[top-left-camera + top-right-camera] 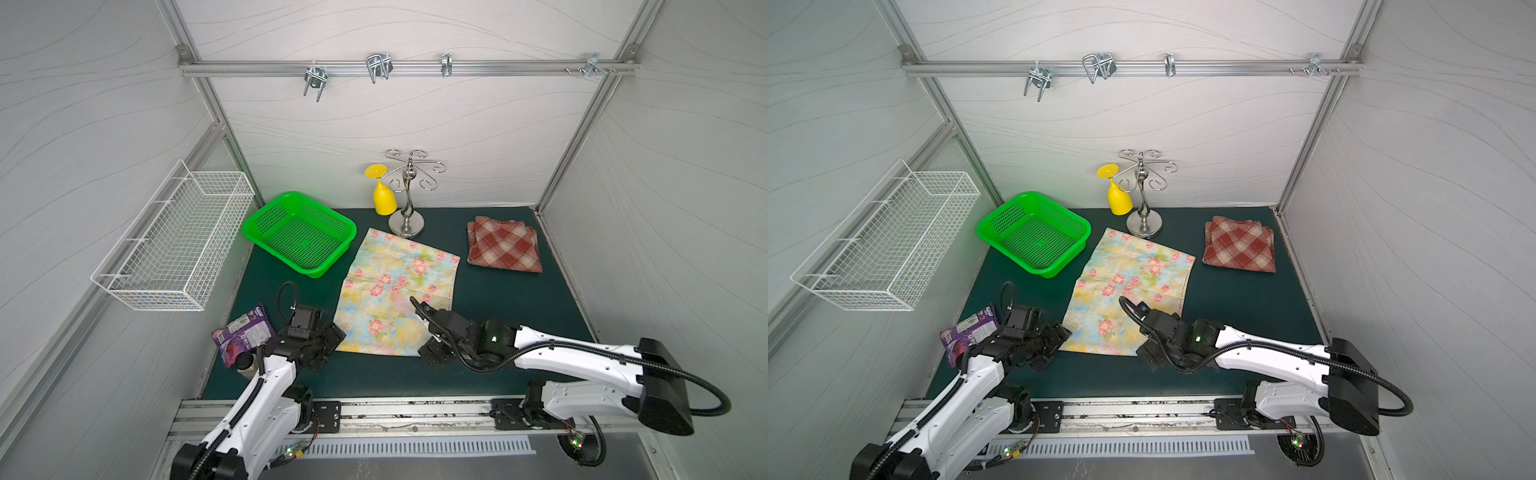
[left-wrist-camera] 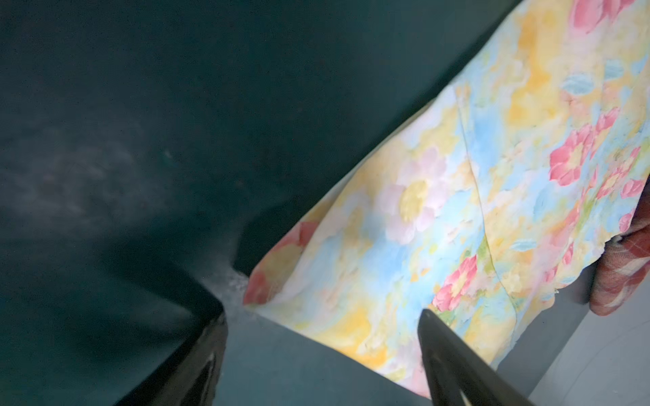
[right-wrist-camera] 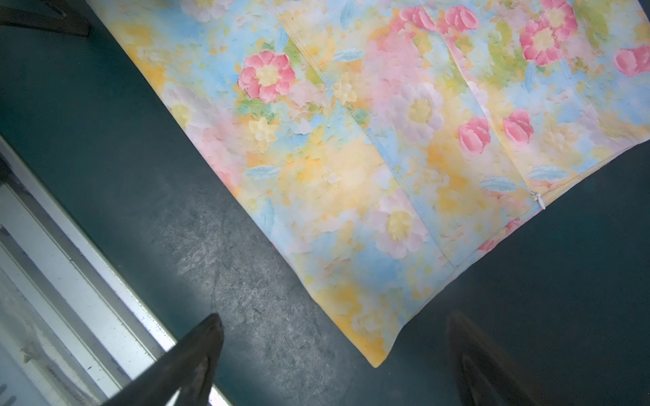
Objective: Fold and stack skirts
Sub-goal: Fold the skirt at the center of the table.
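- The thin pale yellow-and-blue skirt with pink flowers [image 1: 395,291] lies spread flat in the middle of both top views. It rests on the dark green surface [image 1: 519,316], its long sides running from upper centre down towards lower centre.
- The thick red-brown and cream plaid skirt [image 1: 504,245] sits right of centre, above and to the right of the flowered one. It is doubled over into a rough rectangle and is clear of the flowered skirt, with a strip of surface between them.
- My left tool [image 2: 323,314] is at the flowered skirt's lower left corner. In the left wrist view its two fingers stand apart with that corner between them, so it is open and clamps nothing. The corner looks slightly raised off the surface.
- My right tool [image 3: 336,318] is at the skirt's lower right corner. Its fingers are spread wide over bare surface, with the corner tip just ahead of the gap and nothing held.
- A bright green perforated plastic basket [image 1: 299,232] stands left of the flowered skirt's upper end.
- A chrome hook stand [image 1: 409,199] with a yellow plastic goblet [image 1: 384,199] hanging upside down from it is at upper centre. The stand's base is just beside the skirt's top edge.
- A crumpled purple snack wrapper [image 1: 243,332] lies left of my left arm.
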`<action>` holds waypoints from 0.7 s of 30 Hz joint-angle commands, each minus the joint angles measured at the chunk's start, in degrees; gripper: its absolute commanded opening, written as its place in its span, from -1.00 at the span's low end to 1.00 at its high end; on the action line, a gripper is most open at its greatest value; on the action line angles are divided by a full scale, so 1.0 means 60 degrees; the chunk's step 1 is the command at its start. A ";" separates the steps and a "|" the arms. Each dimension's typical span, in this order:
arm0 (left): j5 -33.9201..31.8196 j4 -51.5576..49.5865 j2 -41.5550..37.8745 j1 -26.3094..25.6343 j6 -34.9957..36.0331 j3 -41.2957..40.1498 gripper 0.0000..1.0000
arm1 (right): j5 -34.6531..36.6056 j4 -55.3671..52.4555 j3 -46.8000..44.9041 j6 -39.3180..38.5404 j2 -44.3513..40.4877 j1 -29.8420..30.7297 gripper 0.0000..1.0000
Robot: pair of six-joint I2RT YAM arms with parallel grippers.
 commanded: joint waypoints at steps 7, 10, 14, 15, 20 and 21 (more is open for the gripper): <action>-0.0187 0.0523 0.0370 0.0265 0.0017 -0.0226 0.08 | 0.0208 -0.0151 -0.0171 0.0122 -0.0153 0.0060 0.98; -0.0158 0.0674 0.0546 0.0288 0.0057 -0.0343 -0.06 | 0.0186 -0.0119 -0.0199 0.0187 -0.0053 0.0061 0.98; -0.0150 0.0859 0.0682 0.0335 0.0065 -0.0504 -0.17 | 0.0135 -0.0011 -0.0280 0.0255 -0.0009 0.0060 0.98; -0.0143 0.0880 0.0683 0.0346 0.0061 -0.0534 -0.23 | 0.0113 0.0017 -0.0299 0.0253 -0.0010 0.0067 0.98; -0.0103 0.0832 0.0445 0.0452 0.0118 -0.0552 -0.53 | 0.0146 -0.0002 -0.0385 0.0185 -0.0021 0.0060 0.98; -0.0099 0.0789 0.0388 0.0474 0.0119 -0.0539 -0.57 | 0.0149 -0.0002 -0.0411 0.0158 -0.0050 0.0060 0.98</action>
